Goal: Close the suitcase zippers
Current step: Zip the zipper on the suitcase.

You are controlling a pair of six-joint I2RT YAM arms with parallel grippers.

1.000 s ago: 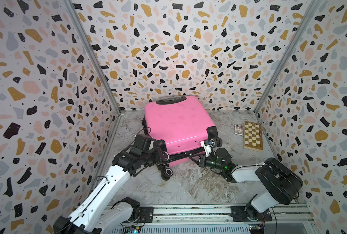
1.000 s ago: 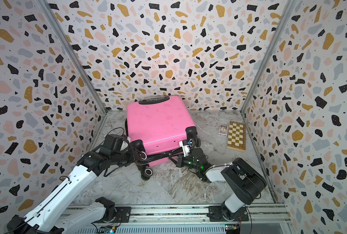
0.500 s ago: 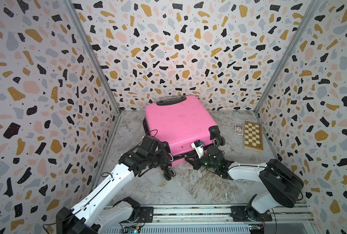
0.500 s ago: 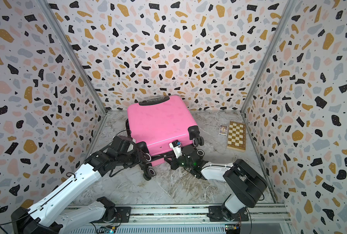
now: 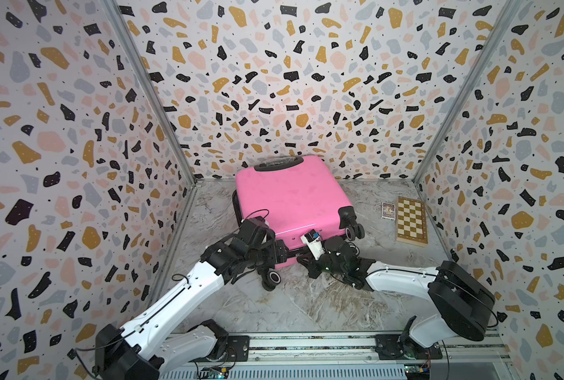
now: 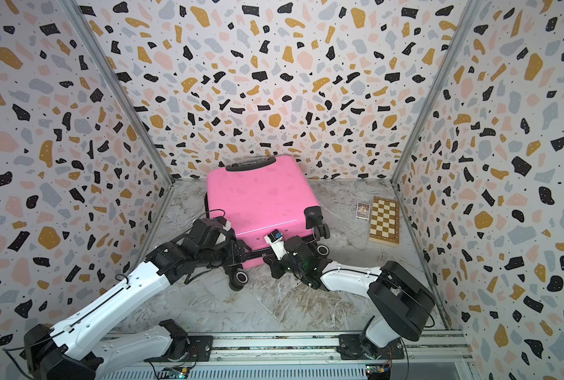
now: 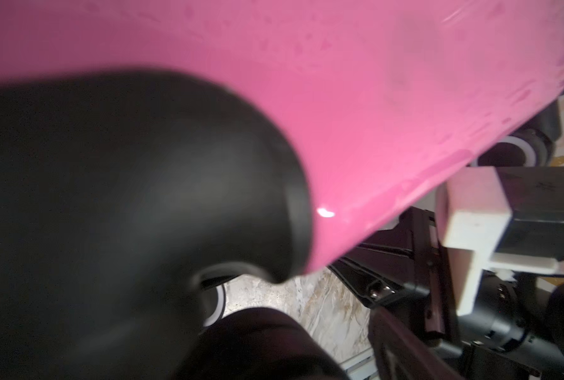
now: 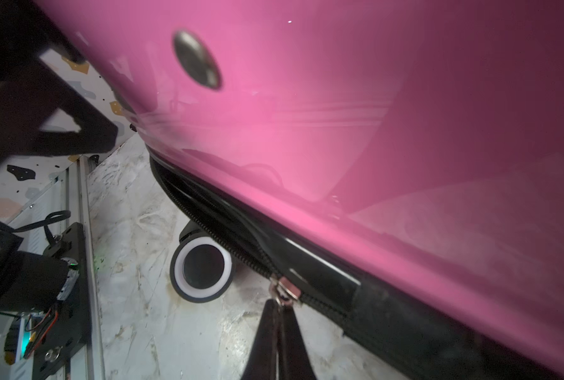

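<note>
Right gripper [image 8: 279, 305], lower centre, is clamped on the small metallic zipper pull [image 8: 285, 288] of the bright pink hard-shell suitcase [image 8: 340, 115]. Left gripper [image 5: 280, 253], centre frame: open; whether it is still opening cannot be told.

Lab robot cell: terrazzo-print wall panels [image 5: 290, 82] on three sides, marble-look floor [image 5: 294, 306], aluminium rail [image 5: 307, 343] carrying both arm bases [image 5: 208, 342].

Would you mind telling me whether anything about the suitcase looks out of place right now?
Yes: the zipper on the suitcase is partly undone. In the right wrist view its two rows of teeth gape apart from the pull toward the wheel, while the right gripper pinches the pull.
</note>
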